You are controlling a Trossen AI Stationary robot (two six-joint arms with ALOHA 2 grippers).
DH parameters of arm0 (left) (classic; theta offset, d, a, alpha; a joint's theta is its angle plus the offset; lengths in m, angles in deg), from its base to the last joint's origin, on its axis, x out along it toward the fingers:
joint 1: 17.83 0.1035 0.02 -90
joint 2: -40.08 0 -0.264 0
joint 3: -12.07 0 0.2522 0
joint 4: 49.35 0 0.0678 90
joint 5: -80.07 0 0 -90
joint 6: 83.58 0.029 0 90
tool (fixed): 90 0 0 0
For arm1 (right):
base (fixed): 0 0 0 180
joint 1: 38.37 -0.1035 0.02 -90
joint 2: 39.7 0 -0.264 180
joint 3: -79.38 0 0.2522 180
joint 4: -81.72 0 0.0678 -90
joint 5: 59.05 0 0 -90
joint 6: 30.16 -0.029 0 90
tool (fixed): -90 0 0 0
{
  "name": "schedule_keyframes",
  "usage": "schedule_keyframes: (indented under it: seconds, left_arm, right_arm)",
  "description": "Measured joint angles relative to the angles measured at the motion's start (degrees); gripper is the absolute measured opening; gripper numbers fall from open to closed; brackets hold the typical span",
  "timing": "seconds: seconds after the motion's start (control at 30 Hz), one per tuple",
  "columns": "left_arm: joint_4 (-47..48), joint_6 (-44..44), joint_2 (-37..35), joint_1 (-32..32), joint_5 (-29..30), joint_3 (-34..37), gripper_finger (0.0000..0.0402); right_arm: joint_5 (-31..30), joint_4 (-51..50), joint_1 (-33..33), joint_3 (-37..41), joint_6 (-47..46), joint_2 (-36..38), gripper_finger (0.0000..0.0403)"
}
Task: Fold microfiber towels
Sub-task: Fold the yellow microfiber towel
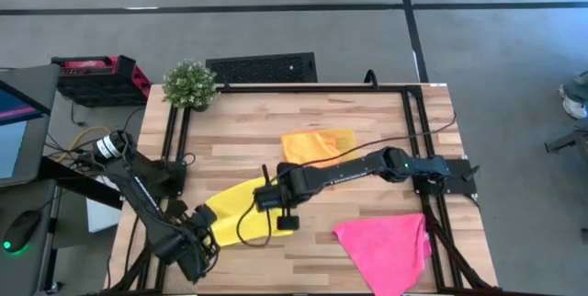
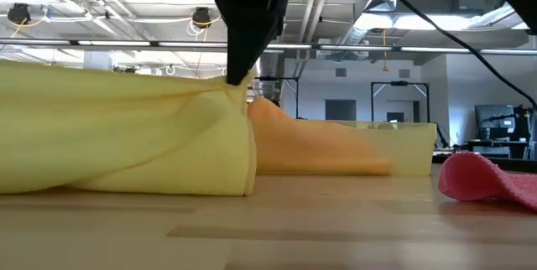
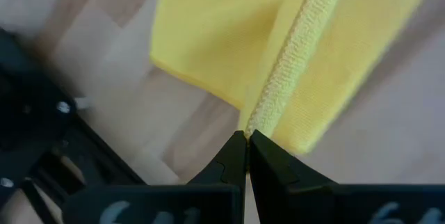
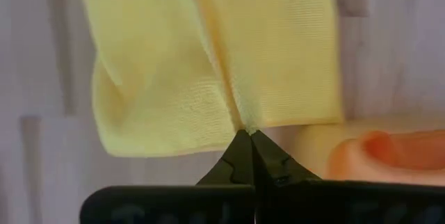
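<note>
The bright yellow towel (image 1: 237, 211) lies bunched at the table's near left, stretched between both grippers. My left gripper (image 1: 204, 239) is shut on its near-left end. My right gripper (image 1: 266, 195) is shut on its right end. In the low view the towel (image 2: 126, 136) sags in folds with its lower part on the table. An orange towel (image 1: 317, 144) lies in the translucent tray at the middle of the table. The hot pink towel (image 1: 386, 245) lies on the table at the near right. The second orange towel is not in view. My left gripper pinches a raised ridge of the yellow towel (image 3: 268, 113) between its two fingertips, at the towel's near-left end. The cloth runs away from the fingers in two flaps. My right gripper pinches a gathered fold of the yellow towel (image 4: 240, 116) at its right end, coming from above, fingers pointing down (image 2: 239, 69). The cloth hangs below the fingers and its lower part rests on the table.
A potted plant (image 1: 190, 83) stands at the far left corner. A black grille (image 1: 262, 68) lies beyond the far edge. The translucent tray's wall (image 2: 411, 148) shows behind the towels. Bare wood lies at the table's far right and along the near edge.
</note>
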Motion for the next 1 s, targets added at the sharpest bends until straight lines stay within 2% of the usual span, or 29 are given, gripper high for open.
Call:
schedule_keyframes:
  seconds: [0.3, 0.47, 0.67, 1.0]
  left_arm:
    - [0.0, 5.6, 0.0, 3.5, -1.0, 3.1, 0.0]
    - [0.1, 7.8, 0.0, 4.8, -1.4, 3.1, 0.0]
    - [2.4, 7.9, 0.0, 5.8, -0.7, 3.1, 0.001]
    - [4.1, 9.0, 0.0, 7.8, -0.5, 3.1, 0.0104]
  right_arm:
    - [0.9, 0.0, 2.6, 0.0, 0.8, 0.0, 0.0002]
    - [4.4, -0.2, 3.1, 0.0, 0.9, 0.0, 0.0019]
    - [4.6, 0.7, 3.5, 0.0, 0.9, 0.0, 0.007]
    - [3.3, 0.8, 4.3, 0.0, 0.9, 0.0, 0.0197]
